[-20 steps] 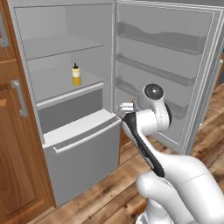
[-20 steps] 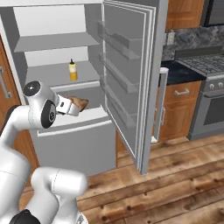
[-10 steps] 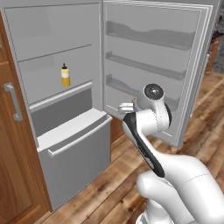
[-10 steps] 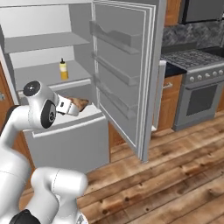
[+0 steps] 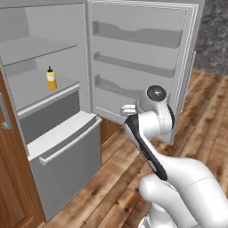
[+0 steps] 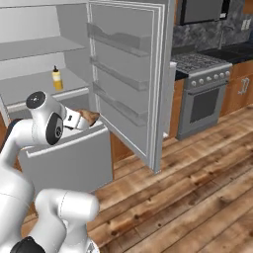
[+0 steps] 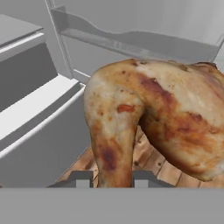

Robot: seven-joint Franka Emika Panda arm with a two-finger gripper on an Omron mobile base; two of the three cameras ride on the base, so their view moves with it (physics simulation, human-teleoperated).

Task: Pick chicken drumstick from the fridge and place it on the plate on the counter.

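— Between the open fridge and its swung-out door, what is the robot carrying?

— A golden-brown chicken drumstick. The gripper is clamped on its narrow end, so the meaty part juts forward and looms large in the hand view. From the right base view it shows as a small brown lump just past the white wrist, held clear above the lower drawer.

— Why is it held out there rather than on a shelf?

— Judging by the task, it is already out of the fridge and is being carried toward a plate. The arm is tucked close to the body, which probably keeps the load steady while the base travels.

— What remains inside?

— A small yellow bottle stands upright on a grey shelf. To the right, a grey stove sits against the wall beside the black counter; no plate can be made out.
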